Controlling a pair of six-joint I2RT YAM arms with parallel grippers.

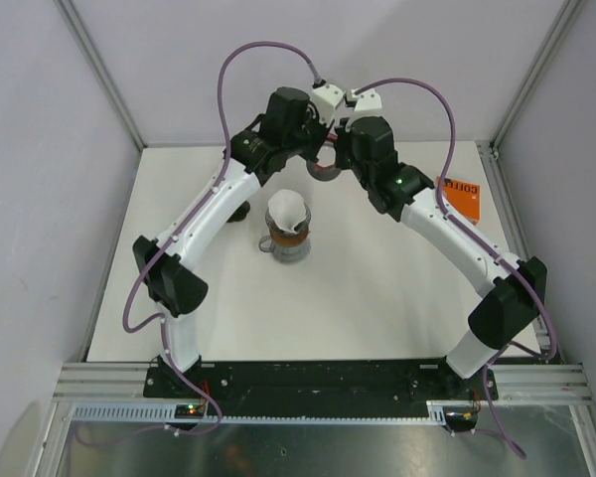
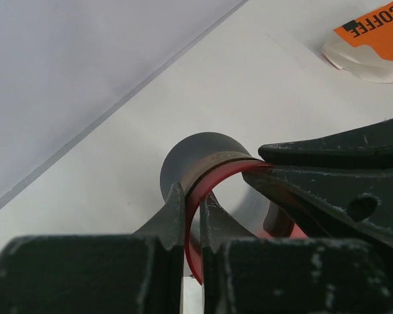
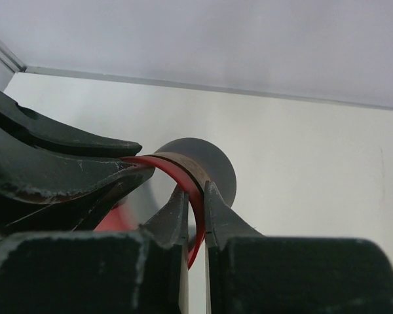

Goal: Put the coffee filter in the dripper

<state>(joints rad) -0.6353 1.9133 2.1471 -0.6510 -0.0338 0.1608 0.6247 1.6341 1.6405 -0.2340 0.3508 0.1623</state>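
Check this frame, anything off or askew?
Yes. The left gripper and right gripper are both shut on the same red translucent rim at the far side of the table, fingers almost meeting. The white filter sits lopsided in the glass vessel mid-table, one side poking up, touched by neither gripper.

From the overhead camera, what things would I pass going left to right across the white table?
Dripper with the white filter in it → red ring → orange coffee packet.
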